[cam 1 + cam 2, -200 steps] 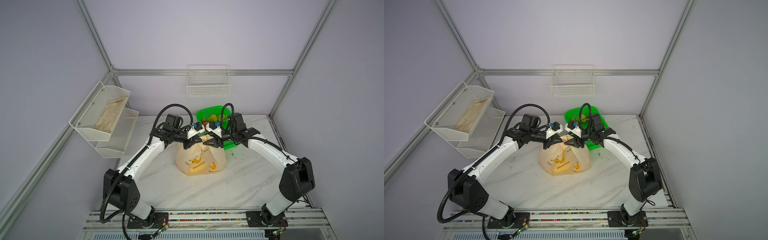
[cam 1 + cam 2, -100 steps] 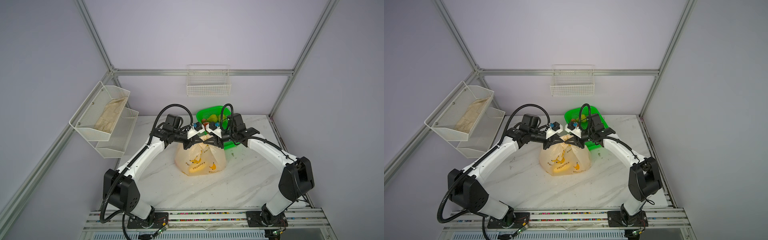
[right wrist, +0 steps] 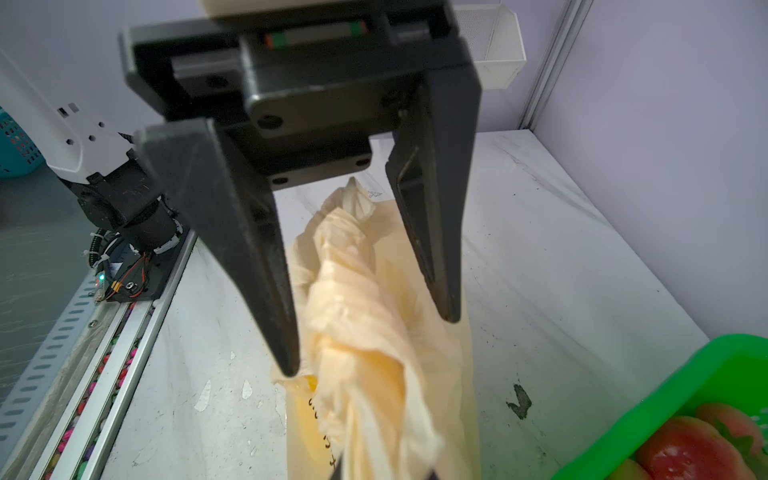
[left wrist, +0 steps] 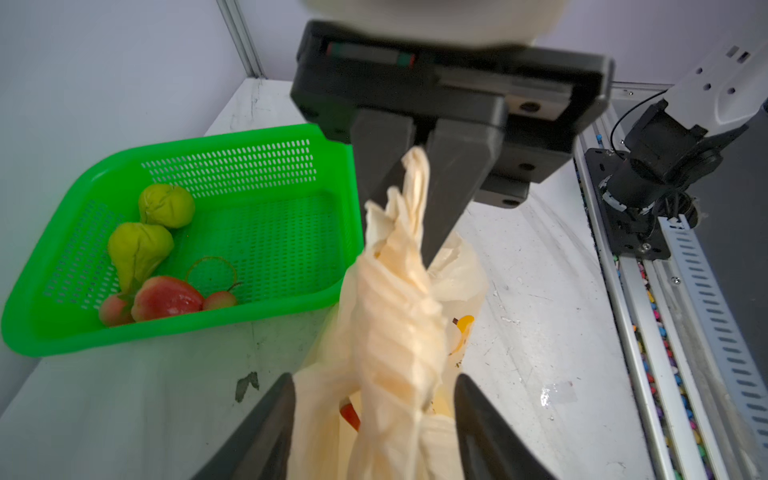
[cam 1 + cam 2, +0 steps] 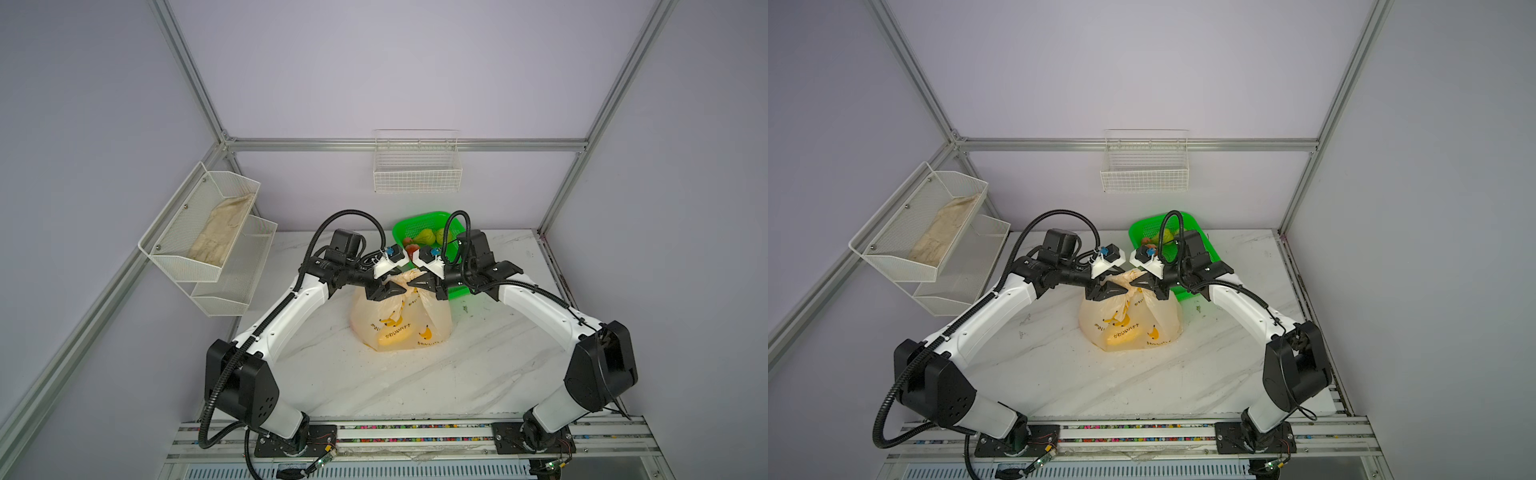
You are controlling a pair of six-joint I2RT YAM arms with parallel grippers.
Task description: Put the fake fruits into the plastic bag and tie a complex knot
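The plastic bag [image 5: 399, 328] [image 5: 1129, 328] stands mid-table, and a yellow banana [image 5: 392, 338] shows through its wall. Its handle strips [image 4: 399, 316] [image 3: 353, 291] rise in a twisted bunch between both grippers; I cannot tell whether this is the knot. My left gripper [image 5: 384, 291] [image 4: 374, 415] [image 3: 370, 340] is open, its fingers either side of the twist. My right gripper [image 5: 415, 282] [image 4: 415, 216] [image 3: 386, 473] is shut on the strip's upper end. More fake fruits lie in the green basket [image 4: 257, 174]: two pears [image 4: 139, 249] and three red fruits [image 4: 166, 297].
The green basket [image 5: 424, 220] sits just behind the bag, under the right wrist. A white wire shelf [image 5: 199, 266] holding a cloth hangs on the left wall. A wire basket [image 5: 417, 174] hangs on the back wall. A rail [image 5: 407, 428] runs along the table's front edge.
The left gripper has opened and let go of the twisted handle strip. The right gripper has closed on it. Both arms have stayed almost where they were.
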